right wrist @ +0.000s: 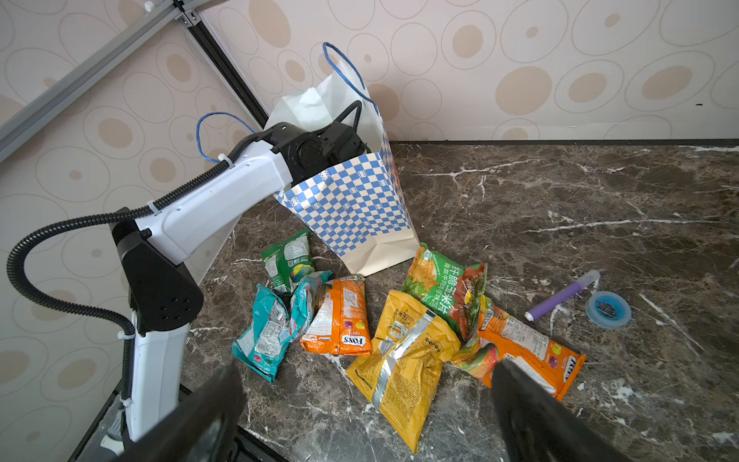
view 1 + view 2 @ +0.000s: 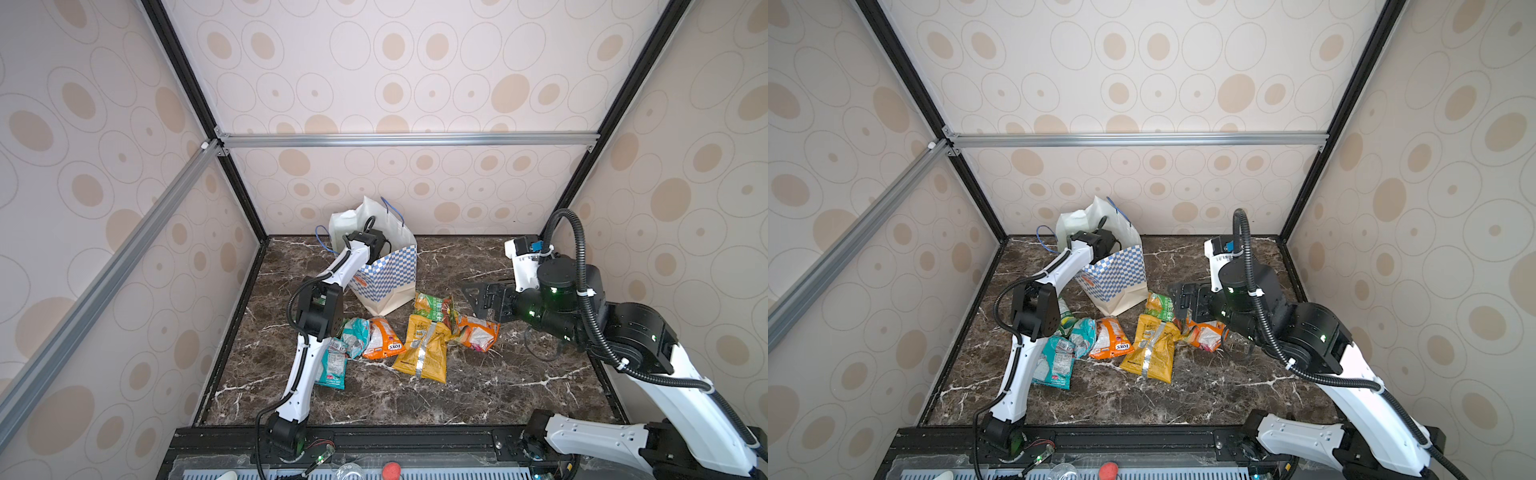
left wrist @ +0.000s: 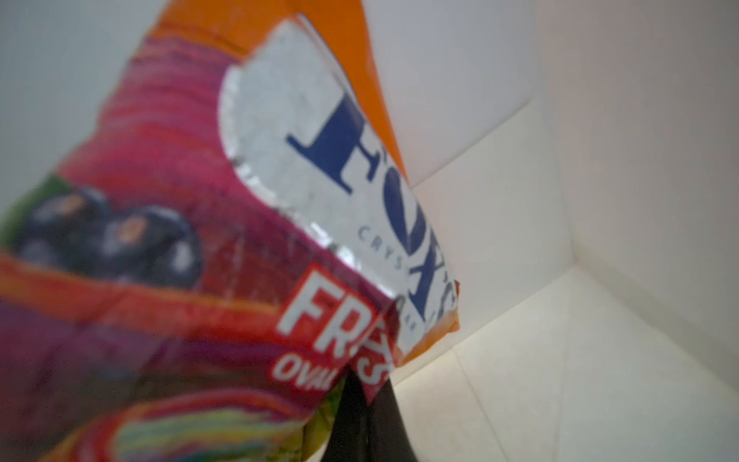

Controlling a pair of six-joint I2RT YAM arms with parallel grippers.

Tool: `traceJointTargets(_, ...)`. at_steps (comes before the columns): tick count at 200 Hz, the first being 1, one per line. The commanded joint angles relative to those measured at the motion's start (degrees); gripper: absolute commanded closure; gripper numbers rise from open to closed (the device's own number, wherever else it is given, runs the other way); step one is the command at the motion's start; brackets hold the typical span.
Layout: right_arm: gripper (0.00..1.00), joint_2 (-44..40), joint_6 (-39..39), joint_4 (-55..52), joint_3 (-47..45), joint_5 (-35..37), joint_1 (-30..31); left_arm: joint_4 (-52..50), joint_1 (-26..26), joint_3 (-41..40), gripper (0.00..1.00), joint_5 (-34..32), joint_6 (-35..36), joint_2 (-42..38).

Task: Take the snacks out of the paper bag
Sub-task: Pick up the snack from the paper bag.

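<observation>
The paper bag (image 2: 386, 274) (image 2: 1119, 276) (image 1: 352, 204) stands at the back of the marble table, and my left arm reaches down into its mouth. In the left wrist view, my left gripper (image 3: 370, 396) is shut on the edge of a red and purple Fox's snack packet (image 3: 240, 240) inside the bag's white interior (image 3: 560, 200). Several snacks lie in front of the bag: a yellow one (image 2: 424, 349) (image 1: 404, 360), an orange one (image 2: 382, 338) (image 1: 340, 316), a green one (image 2: 432, 305) and teal ones (image 1: 264, 336). My right gripper (image 2: 482, 297) (image 1: 368, 372) hovers open over them, holding nothing.
A purple stick (image 1: 564, 296) and a blue tape roll (image 1: 608, 310) lie on the table right of the snacks. My left arm's elbow (image 2: 320, 307) hangs over the teal packets. Patterned walls close in the table at the back and on both sides.
</observation>
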Motion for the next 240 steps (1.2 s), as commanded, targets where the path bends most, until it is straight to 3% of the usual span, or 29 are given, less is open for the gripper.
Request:
traceJointTargets(1,0.00,-0.87,-0.14,-0.03,-0.49,1.19,0.36,-1.93,-0.27,3.00,1.00,-0.95,0.76,0.55)
traceJointTargets(83,0.00,-1.19,0.39,0.06,-0.90,0.65,0.42,-1.24,0.71,9.80,1.00,-2.03,-1.64,-2.36)
traceJointTargets(141,0.00,-0.75,0.36,0.39,-0.87,-0.16,0.42,-0.03,1.48,13.40,1.00,-11.45,-6.21,-7.17)
traceJointTargets(201,0.00,-0.57,0.26,0.37,-0.84,-0.50,0.41,7.76,1.83,14.19,1.00,-19.73,-10.33,-16.20)
traceJointTargets(240,0.00,-0.40,0.25,0.53,-1.04,-0.62,0.45,13.86,2.14,14.24,1.00,-17.57,-12.61,-19.71)
